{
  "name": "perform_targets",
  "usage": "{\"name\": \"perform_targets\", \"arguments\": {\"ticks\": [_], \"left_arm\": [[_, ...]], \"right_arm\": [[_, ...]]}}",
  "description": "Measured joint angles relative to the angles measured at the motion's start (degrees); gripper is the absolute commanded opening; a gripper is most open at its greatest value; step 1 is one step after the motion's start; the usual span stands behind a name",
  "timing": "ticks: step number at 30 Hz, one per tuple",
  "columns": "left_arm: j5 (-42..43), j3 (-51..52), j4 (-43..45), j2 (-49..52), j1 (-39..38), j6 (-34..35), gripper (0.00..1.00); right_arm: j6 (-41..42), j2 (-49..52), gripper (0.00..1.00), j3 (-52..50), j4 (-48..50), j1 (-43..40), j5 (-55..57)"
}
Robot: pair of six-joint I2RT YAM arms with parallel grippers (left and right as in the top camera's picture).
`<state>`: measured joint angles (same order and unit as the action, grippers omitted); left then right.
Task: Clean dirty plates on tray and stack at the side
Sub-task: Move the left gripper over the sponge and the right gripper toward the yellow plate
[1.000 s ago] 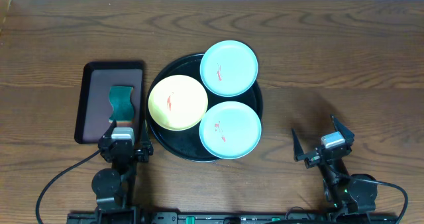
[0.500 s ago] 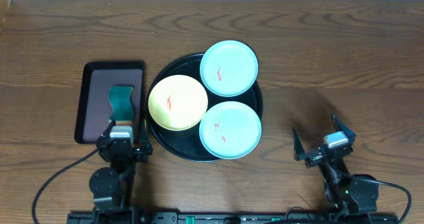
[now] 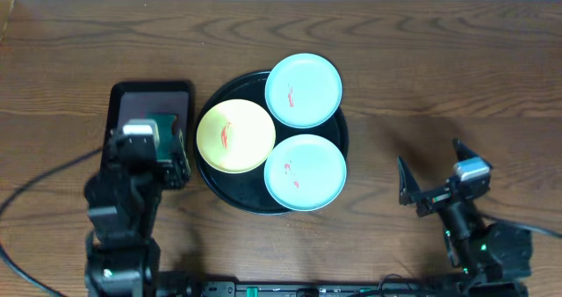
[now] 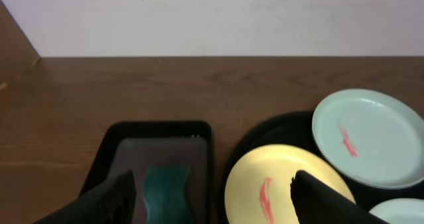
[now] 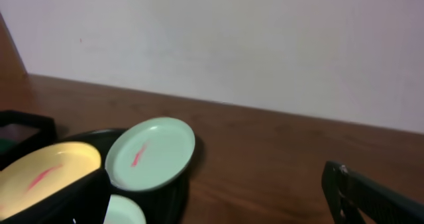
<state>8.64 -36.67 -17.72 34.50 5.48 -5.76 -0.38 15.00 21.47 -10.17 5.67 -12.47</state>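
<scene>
The black round tray (image 3: pixel 211 185) holds three plates with red smears: a yellow plate (image 3: pixel 235 136) at its left, a pale blue-green plate (image 3: pixel 304 90) at the back and another pale blue-green plate (image 3: pixel 305 172) at the front. In the left wrist view the yellow plate (image 4: pixel 278 184) and the back plate (image 4: pixel 371 139) show. My left gripper (image 3: pixel 151 148) is open and empty, above the maroon tray's near end. My right gripper (image 3: pixel 435 178) is open and empty, over bare table right of the tray. The right wrist view shows the back plate (image 5: pixel 151 154).
A dark maroon rectangular tray (image 3: pixel 120 104) lies left of the black tray, with a teal sponge (image 3: pixel 163 128) in it, partly hidden by my left arm. The sponge also shows in the left wrist view (image 4: pixel 164 192). A pale wall runs along the table's far edge.
My left arm has risen and moved forward over the maroon tray's near end. My right arm has shifted a little to the right and lifted. The plates have not moved.
</scene>
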Motion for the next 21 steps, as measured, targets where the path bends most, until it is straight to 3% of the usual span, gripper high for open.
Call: {"name": "perform_targets", "arguments": {"ticks": [14, 21], "left_arm": [[3.1, -29.2, -25.1, 18.9, 0.0, 0.2, 0.75], [4.8, -44.1, -40.5, 30.9, 0.0, 0.8, 0.75]], "right_arm": [[0.4, 24.3, 0.99, 29.0, -19.7, 0.0, -1.9], [0.7, 37.0, 0.99, 45.1, -36.2, 0.0, -2.4]]}}
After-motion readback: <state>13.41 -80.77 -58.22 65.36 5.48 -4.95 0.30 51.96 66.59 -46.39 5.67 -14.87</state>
